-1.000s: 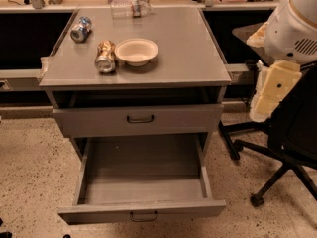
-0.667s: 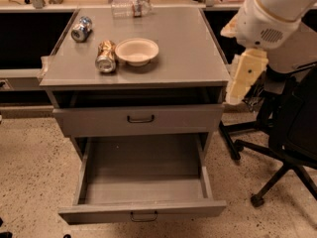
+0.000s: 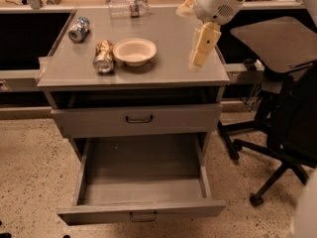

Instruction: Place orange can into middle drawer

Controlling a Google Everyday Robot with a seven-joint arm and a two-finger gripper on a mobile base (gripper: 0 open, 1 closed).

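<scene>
The blue-and-silver can (image 3: 79,29) lay on its side near the rear left corner of the grey cabinet top (image 3: 168,58). The orange can (image 3: 103,56) also lay on its side on the cabinet top. It was forward of the blue-and-silver can and well apart from it, with one silver end facing the front edge. The orange can lay just beside the left rim of the bowl (image 3: 134,50); contact between the two could not be confirmed. The bowl was pale, shallow and upright, and stood left of centre on the top.

Below the top, the upper drawer (image 3: 136,120) was closed, with its small dark handle centred on the front panel. The middle drawer (image 3: 143,209), the lowest in the cabinet, was pulled fully out toward the camera. Its grey floor and side walls were exposed, and its handle was visible on the front panel.

The gripper (image 3: 199,63) hung from the white arm (image 3: 218,1) over the right-hand part of the cabinet top. It pointed downward with a slight tilt to the left. It was well apart from the orange can and the bowl and carried nothing. Its fingers were spread.

A dark office chair (image 3: 292,113) stood right of the cabinet on the speckled floor (image 3: 29,172).
</scene>
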